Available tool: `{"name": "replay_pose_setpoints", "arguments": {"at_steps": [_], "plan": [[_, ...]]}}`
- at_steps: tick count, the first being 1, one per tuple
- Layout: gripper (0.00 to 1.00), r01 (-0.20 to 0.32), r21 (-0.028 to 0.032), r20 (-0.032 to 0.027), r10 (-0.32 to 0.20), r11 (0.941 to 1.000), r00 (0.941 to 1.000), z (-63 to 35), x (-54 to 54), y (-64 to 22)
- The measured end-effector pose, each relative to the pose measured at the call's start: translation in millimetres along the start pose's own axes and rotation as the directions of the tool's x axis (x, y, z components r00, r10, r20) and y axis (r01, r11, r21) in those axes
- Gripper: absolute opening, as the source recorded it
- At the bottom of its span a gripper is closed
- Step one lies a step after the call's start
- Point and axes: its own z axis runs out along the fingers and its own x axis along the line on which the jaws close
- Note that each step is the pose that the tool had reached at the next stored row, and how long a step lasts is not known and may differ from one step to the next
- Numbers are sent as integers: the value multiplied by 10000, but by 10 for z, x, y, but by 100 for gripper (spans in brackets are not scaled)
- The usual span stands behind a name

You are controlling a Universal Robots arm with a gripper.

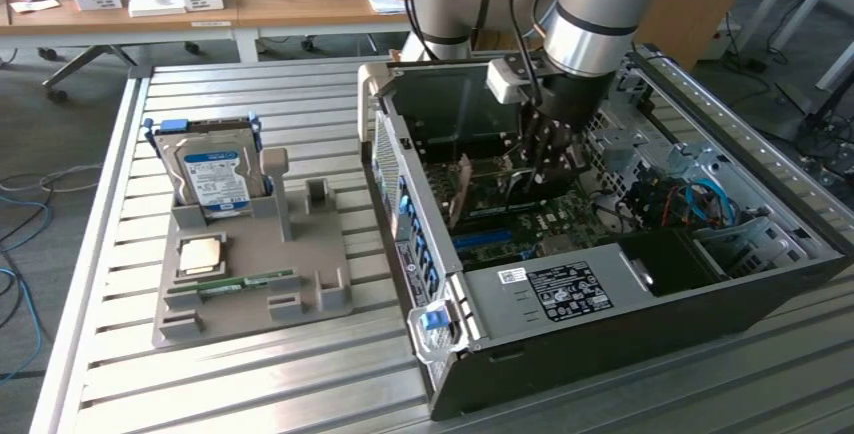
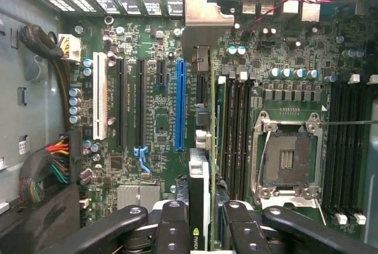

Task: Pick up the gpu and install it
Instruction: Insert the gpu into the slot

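- The gripper [image 2: 199, 209] is closed on the gpu [image 2: 199, 171], which is pinched between black metal fingers [image 2: 172, 224].
- The gpu, a thin card seen edge-on with a bent silver bracket, stands inside the open computer case [image 1: 667, 294], beside the long blue slot [image 2: 180, 103].
- The card's underside is hidden, so contact with the green motherboard [image 2: 153, 118] cannot be told.

One gpu [image 2: 199, 198] between two fingers [image 2: 172, 227]. Past the fingers: one blue slot [image 2: 179, 105], one white slot [image 2: 100, 103], many long black slots [image 2: 121, 103].
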Motion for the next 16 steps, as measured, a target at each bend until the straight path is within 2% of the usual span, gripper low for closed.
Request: {"name": "replay_pose_setpoints", "arguments": {"at_steps": [5, 10, 16], "plan": [[27, 1, 27, -1, -1, 10000, 10000, 4, 0, 36], [27, 26, 110, -2, -26, 9999, 10000, 16, 0, 53], [27, 28, 120, 2, -28, 9999, 10000, 19, 5, 60]]}}
